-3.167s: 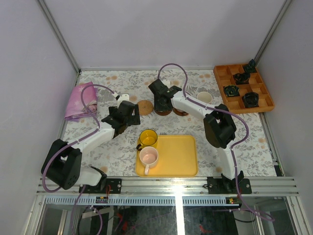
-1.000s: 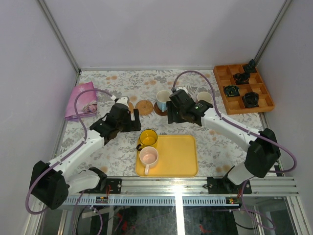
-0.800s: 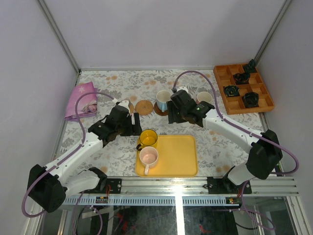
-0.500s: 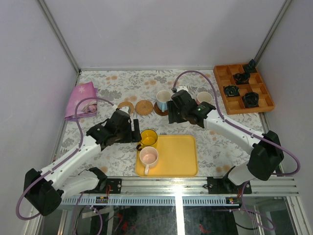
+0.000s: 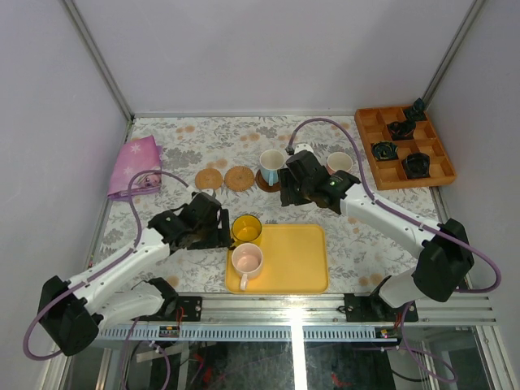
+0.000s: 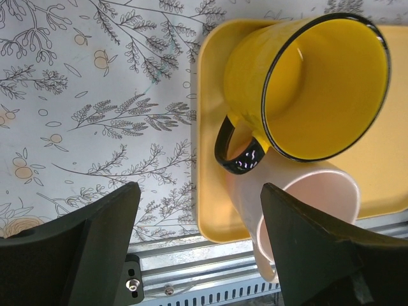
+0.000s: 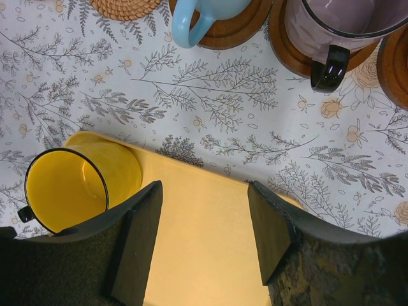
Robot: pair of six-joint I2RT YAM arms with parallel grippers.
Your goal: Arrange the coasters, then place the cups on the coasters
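Note:
Two tan coasters [image 5: 210,178] [image 5: 239,178] lie bare at the back. To their right, the white-and-blue cup [image 5: 271,162] stands on a dark coaster [image 7: 233,29]. The purple-grey cup [image 7: 338,22] stands on another coaster [image 7: 287,46], and a pale cup [image 5: 339,162] is farther right. The yellow cup [image 6: 306,83] and pale pink cup [image 6: 306,204] stand on the yellow tray [image 5: 292,264]. My left gripper [image 6: 201,255] is open just left of the yellow cup's handle, over the tray's edge. My right gripper [image 7: 204,236] hangs open and empty above the tray's far edge.
An orange compartment tray [image 5: 370,134] with small black objects sits at the back right. A pink cloth [image 5: 134,166] lies at the back left. A metal rail [image 6: 191,280] runs along the near table edge.
The white-and-blue cup now stands on its coaster and my right gripper has drawn back from it. My left arm pulled back from the tan coasters to beside the yellow cup, jaws slightly narrower.

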